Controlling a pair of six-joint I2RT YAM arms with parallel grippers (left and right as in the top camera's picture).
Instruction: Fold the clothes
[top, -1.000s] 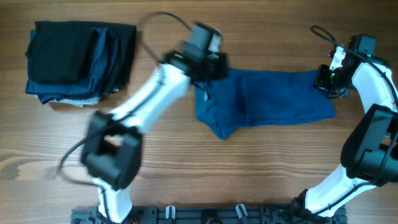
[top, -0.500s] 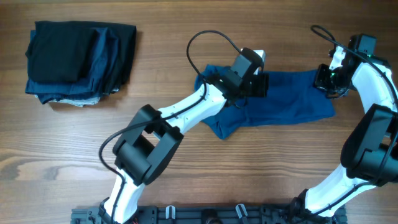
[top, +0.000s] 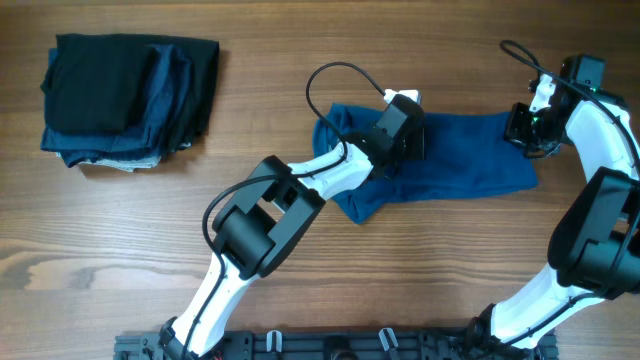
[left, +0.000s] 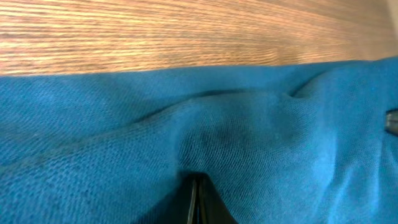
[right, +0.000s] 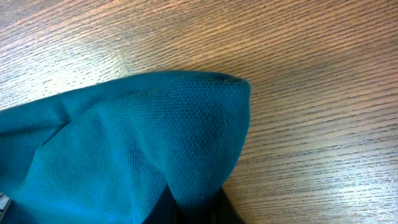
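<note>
The clothes, one bright blue shirt, lie bunched across the middle-right of the table. My left gripper sits over the shirt's upper middle. In the left wrist view its fingertips are pressed together, with blue fabric puckered around the tip. My right gripper is at the shirt's right end. In the right wrist view a rounded corner of the blue fabric runs down between the dark fingers, which are shut on it. The collar and buttons are hidden.
A stack of black and dark navy folded garments lies at the back left. Bare wooden tabletop spreads in front of the shirt. The left arm's cable loops above the shirt's left end.
My left arm has swung right, from the shirt's left end to above its middle, coming down onto the fabric, which has stayed put. The right arm and its corner have stayed put.
</note>
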